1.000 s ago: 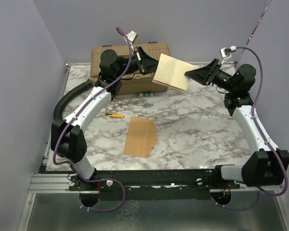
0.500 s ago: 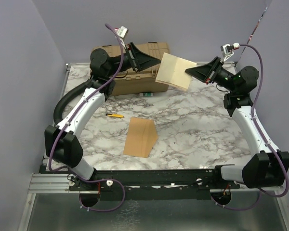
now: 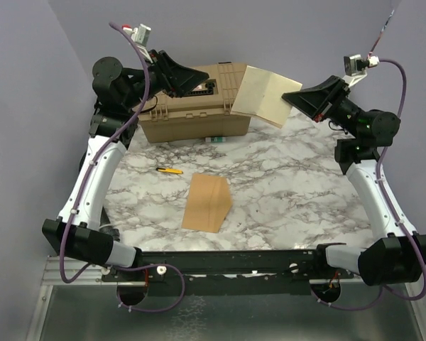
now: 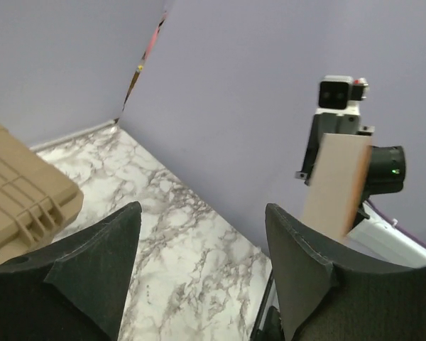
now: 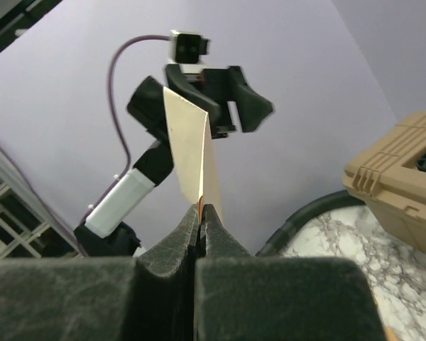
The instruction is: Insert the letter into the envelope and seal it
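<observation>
My right gripper [image 5: 200,213] is clamped shut on one edge of the letter [image 5: 190,145]. The sheet rises straight ahead of the fingers, its other edges free in open air. My left gripper [image 3: 199,77] faces it with jaws spread wide and empty, above the tan case [image 3: 192,117], a clear gap between them. The letter is pale tan and bent along a crease. The envelope [image 3: 207,202] lies on the table well below both tools.

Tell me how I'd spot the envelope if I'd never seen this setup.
Start with the white marble-patterned table. Near the middle of its front half, right of a small yellow object, lies the flat kraft-brown paper envelope. It is darker than the pale tan paper sheet that the right gripper holds in the air, and far flatter than the big tan plastic case behind.
</observation>
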### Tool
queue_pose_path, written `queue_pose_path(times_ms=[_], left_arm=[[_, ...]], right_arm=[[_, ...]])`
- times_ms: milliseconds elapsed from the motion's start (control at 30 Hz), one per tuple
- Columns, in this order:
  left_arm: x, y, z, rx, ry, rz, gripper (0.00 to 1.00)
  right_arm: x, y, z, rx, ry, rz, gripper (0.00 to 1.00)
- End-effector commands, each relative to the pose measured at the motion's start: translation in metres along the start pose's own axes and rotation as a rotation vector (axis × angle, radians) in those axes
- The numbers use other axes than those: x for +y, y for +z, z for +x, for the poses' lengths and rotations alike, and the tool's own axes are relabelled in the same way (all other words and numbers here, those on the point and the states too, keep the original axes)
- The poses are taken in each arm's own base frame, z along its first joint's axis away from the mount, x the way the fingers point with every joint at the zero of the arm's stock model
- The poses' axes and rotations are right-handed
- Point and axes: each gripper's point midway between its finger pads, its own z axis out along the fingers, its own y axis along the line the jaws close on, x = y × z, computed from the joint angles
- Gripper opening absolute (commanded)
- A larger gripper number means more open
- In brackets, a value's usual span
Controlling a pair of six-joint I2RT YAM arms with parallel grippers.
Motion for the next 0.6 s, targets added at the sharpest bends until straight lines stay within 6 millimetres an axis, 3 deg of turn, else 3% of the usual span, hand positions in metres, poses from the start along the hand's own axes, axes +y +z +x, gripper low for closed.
queue_pose_path(times_ms=[0,100,200,300,567], left_arm=[[0.021,0.01,0.038,0.105,-0.126,-0.033,0.71],[-0.035,0.016,0.053,0.149,-0.116,0.196,0.78],[-0.071,0.015,0.067,0.182,-0.083,0.312,0.84],[-0.081,0.015,0.074,0.198,-0.077,0.342,0.86],[-0.084,0.01,0.079,0.197,-0.108,0.366,0.86]], right_arm=[[0.036,0.005,0.005,0.053,0.004,-0.155,0.01],[0.028,0.015,0.016,0.054,0.051,-0.157,0.01],[0.026,0.026,0.029,0.061,0.093,-0.187,0.01],[0.028,0.036,0.036,0.064,0.119,-0.22,0.0],[0.011,0.044,0.04,0.051,0.173,-0.2,0.01]])
